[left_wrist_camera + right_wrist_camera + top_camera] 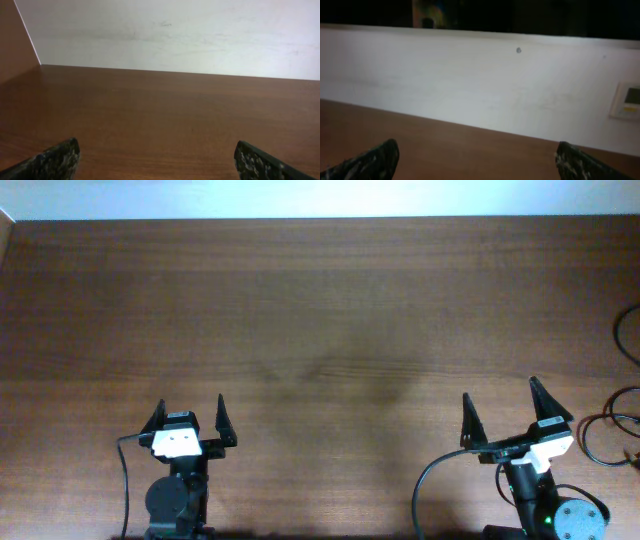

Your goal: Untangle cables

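Thin black cables (585, 437) lie in loops at the table's right edge, to the right of my right arm and partly cut off by the frame. Another thin black arc (618, 332) shows further back at the same edge. I cannot make out any plug end clearly. My left gripper (190, 412) is open and empty near the front left, and the left wrist view (157, 160) shows only bare wood between its fingers. My right gripper (500, 395) is open and empty at the front right, a short way left of the cables; it also shows in the right wrist view (477, 160). No cables show in either wrist view.
The brown wooden table (320, 330) meets a white wall (175, 35) at the back. A thicker black wire (425, 475) curves off the right arm's base, and another (124, 465) off the left arm's. A white wall fitting (627, 100) sits at the right.
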You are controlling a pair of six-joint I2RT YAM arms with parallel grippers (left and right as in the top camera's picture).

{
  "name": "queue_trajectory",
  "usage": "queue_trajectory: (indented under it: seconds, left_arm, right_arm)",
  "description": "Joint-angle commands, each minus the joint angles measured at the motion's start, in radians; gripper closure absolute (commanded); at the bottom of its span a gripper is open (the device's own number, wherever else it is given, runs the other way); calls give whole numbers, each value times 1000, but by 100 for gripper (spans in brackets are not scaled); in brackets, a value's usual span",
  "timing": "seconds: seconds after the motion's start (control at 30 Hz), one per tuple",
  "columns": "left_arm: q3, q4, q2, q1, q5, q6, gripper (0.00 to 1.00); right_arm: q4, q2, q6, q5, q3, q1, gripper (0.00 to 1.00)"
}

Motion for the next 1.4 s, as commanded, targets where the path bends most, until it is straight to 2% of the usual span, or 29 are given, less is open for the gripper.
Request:
queue_trajectory:
  seconds: [0.0, 0.07, 0.2, 0.4, 0.7, 1.37]
  left_arm:
    - [-5, 1, -6, -5, -11, -9, 1]
    - [-5, 1, -6, -5, -11, -9, 1]
    - [-5, 1, -6, -5, -11, -9, 1]
    - [-5, 1, -6, -5, -11, -9, 1]
    - [-5, 1, -6, -5, -11, -9, 1]
    - [-5, 1, -6, -5, -11, -9, 1]
  right_arm:
    - [51, -13, 29, 217, -53, 106, 1]
    - [82, -15, 29, 283, -92, 155, 1]
    - [146, -56, 56, 305, -201, 140, 1]
    - [94, -56, 65, 362, -201, 50, 1]
    - [-119, -56, 60, 349, -201, 45, 1]
    - [-116, -56, 24, 353, -201, 83, 1]
